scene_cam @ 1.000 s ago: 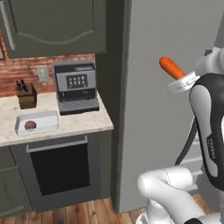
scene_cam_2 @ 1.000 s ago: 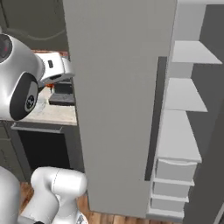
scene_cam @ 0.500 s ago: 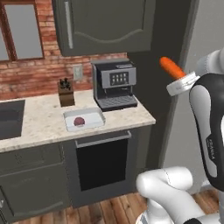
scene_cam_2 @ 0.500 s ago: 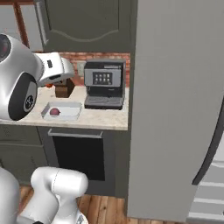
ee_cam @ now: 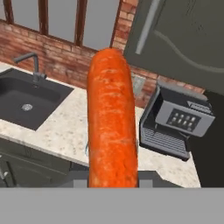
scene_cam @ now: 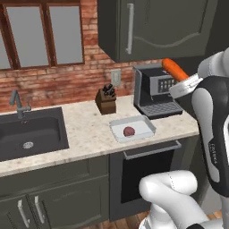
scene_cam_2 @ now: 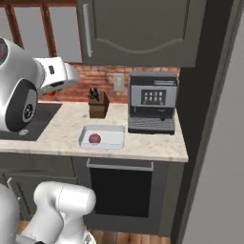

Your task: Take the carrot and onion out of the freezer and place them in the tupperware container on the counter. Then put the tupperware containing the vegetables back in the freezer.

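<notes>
a: where's the carrot (ee_cam: 111,118) right now?

b: up in the air, pinched in the gripper (ee_cam: 111,179). the jaws are narrowed onto its lower end, so it stands straight out of the hand, long and orange with a rough, pitted skin and a rounded tip.

a: and from the base?

b: in the left base view the carrot (scene_cam: 175,69) pokes out slantwise above the white arm, in front of the coffee machine (scene_cam: 155,91), well above the counter (scene_cam: 85,129).

a: why hold it by the end like that?

b: my guess is it leaves most of the length free, so it can be lowered into the tray without the fingers hitting the low walls.

a: the tray's ready?

b: yes. the tupperware container (scene_cam: 145,127) sits on the speckled beige stone near the front edge, just beside the coffee machine. it's shallow, pale, rectangular, a bit see-through. the onion (scene_cam: 129,131), a small dark red ball, already lies inside it.

a: so what's left?

b: i'd say the carrot goes in next to the onion, then the whole tray goes back to the freezer (scene_cam_2: 224,167), whose flat grey door shows at the right edge of the right base view.

a: anything nearby to mind?

b: a wooden knife block (scene_cam_2: 98,103) behind the tray, and the black sink (scene_cam: 31,134) further left, well apart.
</notes>
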